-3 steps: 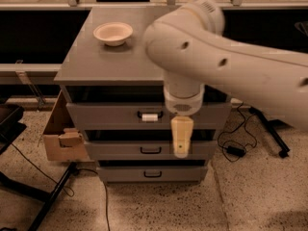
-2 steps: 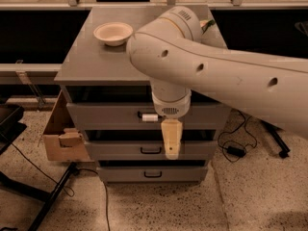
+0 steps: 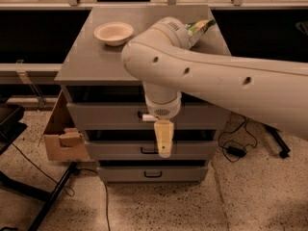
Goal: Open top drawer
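Moved leftward, pale hand (image 3: 163,149) fronts grey top drawer (image 3: 106,115).

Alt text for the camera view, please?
The robot's arm reaches in from the right and its gripper hangs in front of a grey cabinet, just below the handle of the top drawer. A bowl and a green packet sit on the cabinet; a cardboard box stands beside it.

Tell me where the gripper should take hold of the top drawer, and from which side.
Its black handle, from the front: it is the only part projecting from the top drawer, mid-panel. The gripper hangs just below, before the middle drawer.
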